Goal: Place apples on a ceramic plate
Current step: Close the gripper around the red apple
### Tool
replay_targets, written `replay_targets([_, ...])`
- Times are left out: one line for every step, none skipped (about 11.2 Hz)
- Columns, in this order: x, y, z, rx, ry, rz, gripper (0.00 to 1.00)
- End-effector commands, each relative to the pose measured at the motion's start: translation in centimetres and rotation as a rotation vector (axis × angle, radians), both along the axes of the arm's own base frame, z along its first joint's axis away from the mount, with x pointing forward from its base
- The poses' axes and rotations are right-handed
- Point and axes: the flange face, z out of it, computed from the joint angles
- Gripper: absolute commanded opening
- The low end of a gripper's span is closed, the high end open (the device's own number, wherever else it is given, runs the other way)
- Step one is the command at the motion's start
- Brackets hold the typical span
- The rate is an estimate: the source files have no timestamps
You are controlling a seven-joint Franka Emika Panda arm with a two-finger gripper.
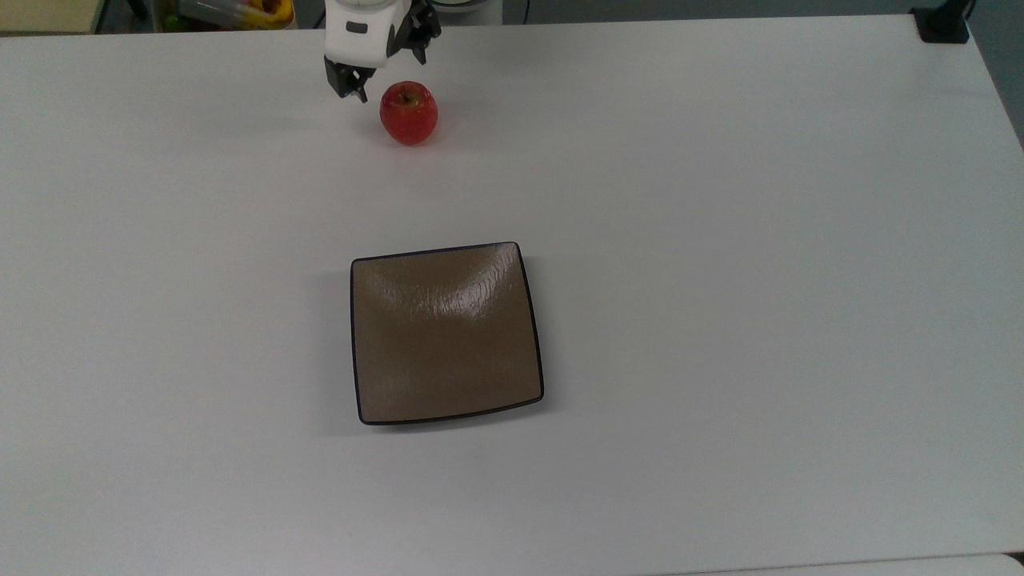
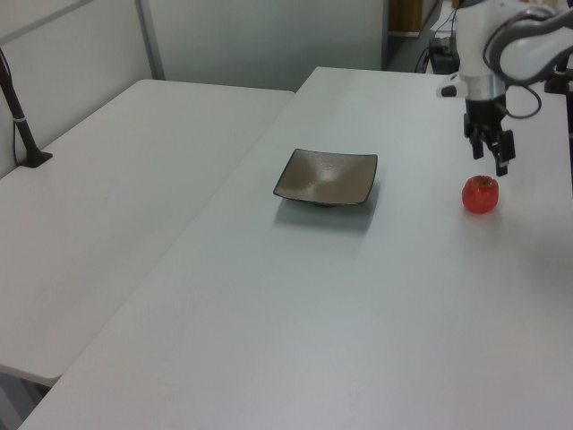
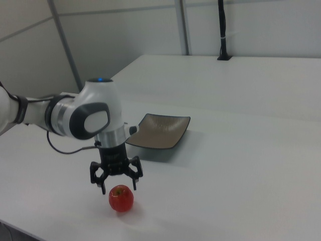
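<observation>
A small red apple (image 1: pixel 409 113) rests on the white table near the far edge in the top view, well apart from the square brown ceramic plate (image 1: pixel 446 332), which holds nothing. My gripper (image 1: pixel 388 74) hangs open just above the apple, slightly toward the top view's left. In the right view the gripper (image 3: pixel 119 182) has its fingers spread to either side over the apple (image 3: pixel 121 198), with the plate (image 3: pixel 159 131) behind. The left view shows the gripper (image 2: pixel 490 154) a little above the apple (image 2: pixel 481 193), to the right of the plate (image 2: pixel 326 176).
A second white table (image 2: pixel 107 197) adjoins on the left view's left, with a black post (image 2: pixel 18 116) clamped to it. A black clamp (image 1: pixel 942 24) sits at the top view's far right corner. Coloured clutter (image 1: pixel 232 12) lies beyond the far edge.
</observation>
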Motion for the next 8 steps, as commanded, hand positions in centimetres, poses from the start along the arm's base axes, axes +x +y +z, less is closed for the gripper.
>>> replay_targets([-2.3,1.0,-2.9,-0.026,-0.063,0.057,1.0])
replay_targets([-2.6,1.5,-4.1,-0.032,-0.089,0.08,1.0])
replay_targets([-2.8,1.9,-5.1,-0.03,-0.107,0.089,1.0])
replay_targets([-2.7,2.6,-5.8,-0.038,-0.118,0.095,1.0])
replay_targets([-2.5,2.9,-6.5,-0.055,-0.126,0.093,1.0])
replay_targets([-2.3,3.0,-6.9,-0.079,-0.132,0.098,1.0])
replay_targets([-2.3,3.1,-7.1,-0.089,-0.131,0.098,1.0])
replay_targets([-2.3,3.1,-7.3,-0.098,-0.13,0.111,1.0])
